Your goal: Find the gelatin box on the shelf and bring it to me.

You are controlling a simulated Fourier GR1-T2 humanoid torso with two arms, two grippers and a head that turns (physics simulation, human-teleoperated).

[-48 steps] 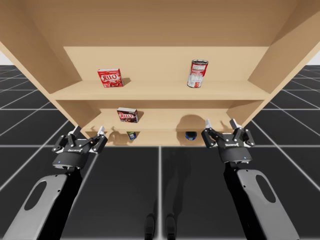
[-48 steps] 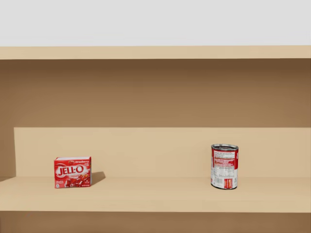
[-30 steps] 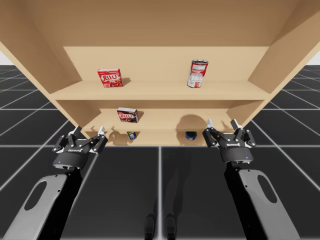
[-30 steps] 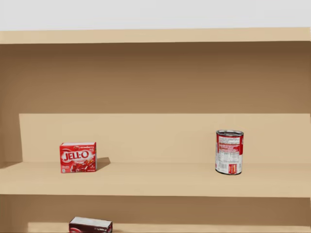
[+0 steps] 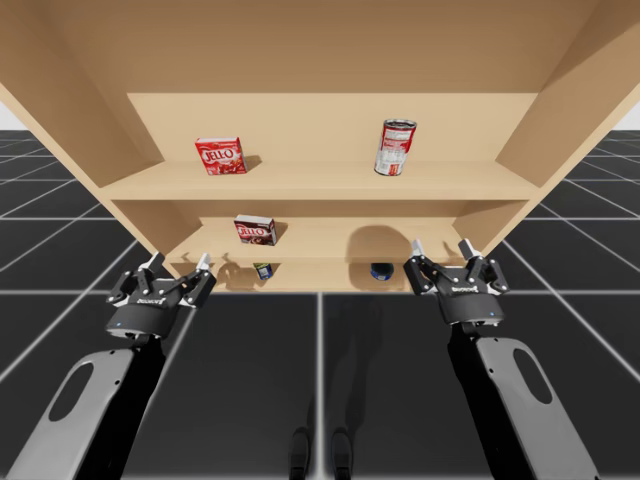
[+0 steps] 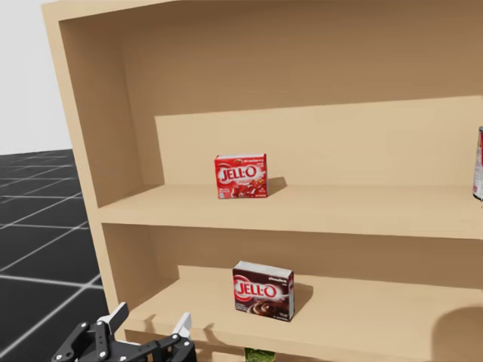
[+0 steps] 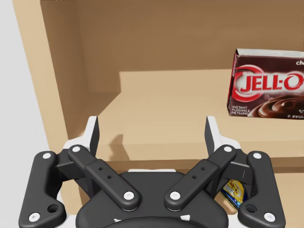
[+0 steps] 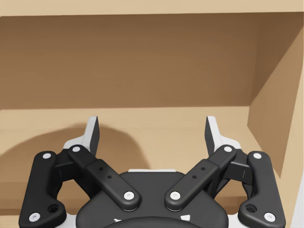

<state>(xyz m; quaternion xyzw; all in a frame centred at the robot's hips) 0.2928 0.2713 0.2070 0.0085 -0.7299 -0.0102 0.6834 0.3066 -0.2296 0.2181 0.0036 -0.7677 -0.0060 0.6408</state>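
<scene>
The smooth tan wooden shelf (image 5: 320, 185) carries two flat cardboard boxes: the red gelatin box (image 5: 221, 156) on the upper board at ten o'clock, and a brown box (image 5: 255, 231) one board lower. One cylindrical can (image 5: 396, 147) stands upright at one o'clock (two small items (image 5: 263, 270), perhaps tins, sit lowest). My left gripper (image 5: 178, 260) and right gripper (image 5: 440, 245) both gape wide, holding nothing.

Black end effectors (image 5: 178, 261) (image 5: 439, 245), white fingertips (image 7: 92, 135), grey forearms (image 5: 100, 400)

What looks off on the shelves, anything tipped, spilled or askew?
Nothing stands out. The red gelatin box and the red-and-white tin can stand upright on the upper wooden shelf, the dark brown box upright on the shelf below.
</scene>
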